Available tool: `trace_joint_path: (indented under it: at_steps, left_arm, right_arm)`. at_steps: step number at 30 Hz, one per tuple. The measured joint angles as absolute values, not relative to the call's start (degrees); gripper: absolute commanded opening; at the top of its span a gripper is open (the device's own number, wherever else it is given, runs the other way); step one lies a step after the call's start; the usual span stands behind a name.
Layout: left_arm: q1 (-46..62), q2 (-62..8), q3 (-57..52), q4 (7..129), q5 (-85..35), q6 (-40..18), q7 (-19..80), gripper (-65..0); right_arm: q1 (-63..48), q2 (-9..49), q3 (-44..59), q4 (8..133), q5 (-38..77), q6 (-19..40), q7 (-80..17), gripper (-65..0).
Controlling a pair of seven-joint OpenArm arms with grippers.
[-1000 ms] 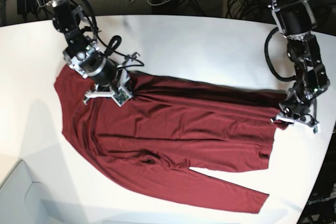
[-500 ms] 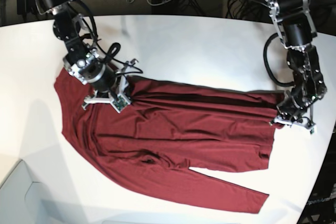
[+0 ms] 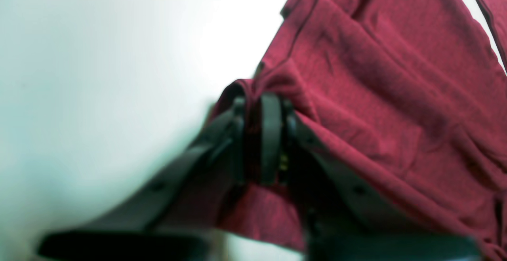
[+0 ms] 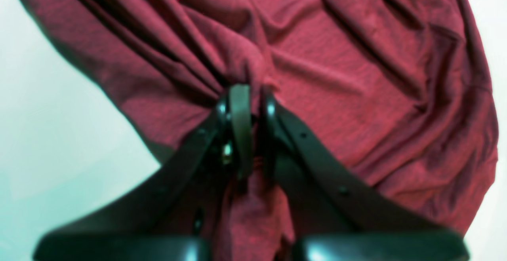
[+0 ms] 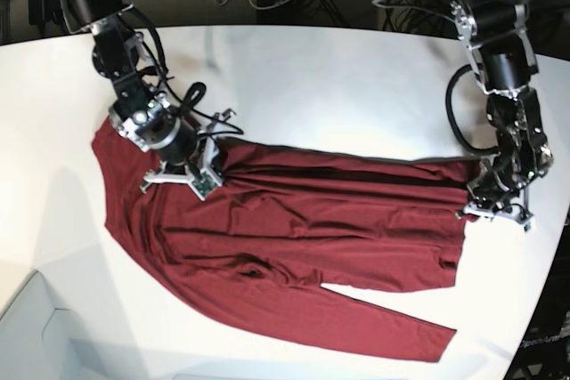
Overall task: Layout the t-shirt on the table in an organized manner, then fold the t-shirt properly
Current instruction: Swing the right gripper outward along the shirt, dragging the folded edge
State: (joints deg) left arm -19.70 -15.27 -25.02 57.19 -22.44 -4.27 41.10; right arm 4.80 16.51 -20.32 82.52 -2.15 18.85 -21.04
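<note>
Maroon fabric fills the middle of the base view: the t-shirt (image 5: 294, 238) lies spread across the white table (image 5: 338, 86), one long sleeve reaching toward the lower right. At centre left, the right gripper (image 5: 183, 175) is clamped on a bunched fold of cloth; its wrist view shows the jaws nearly together with fabric pinched between them. At the right edge, the left gripper (image 5: 495, 209) sits on the shirt's hem, jaws close together around a tuck of fabric (image 3: 253, 94), though that close view is blurred. Both arms' upper links run off the top of the frame.
</note>
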Motion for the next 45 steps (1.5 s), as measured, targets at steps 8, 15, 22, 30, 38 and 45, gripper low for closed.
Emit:
trace_joint_path:
  at_steps: [8, 15, 22, 30, 38, 45]
  left_arm:
    - [-19.38, -15.4, -25.08, 58.76, -22.26, -4.29, 41.06, -32.2]
    - [-16.21, -15.46, -25.39, 67.9, -23.09, -4.56, 40.88, -32.2]
    - [-9.63, -15.05, -25.39, 71.42, -22.92, -4.47, 41.25, -32.2]
    - [-8.08, -15.09, -25.39, 71.7, -22.92, -4.51, 40.84, -32.2]
    - [-8.38, -13.54, -25.32, 67.92, -22.5, -4.49, 39.05, -32.1]
    - [-8.6, -12.21, -25.02, 65.19, -22.57, -4.78, 33.39, -32.1]
  right_arm:
    - [4.16, 16.56, -19.97, 83.94, -2.26, 18.85, -21.56, -37.4]
    - [-0.19, 16.53, -15.49, 93.56, -2.35, 18.76, -21.69, -35.5]
    - [-7.53, 15.53, -10.28, 95.04, -2.17, 18.74, -21.41, -35.4]
    - [-10.7, 14.15, -7.92, 94.8, -2.15, 18.83, -21.23, -35.4]
    - [-10.52, 14.26, -7.88, 91.24, -2.17, 18.83, -21.45, -35.5]
    - [-10.39, 14.28, -7.88, 91.26, -2.17, 18.83, -21.26, -35.5]
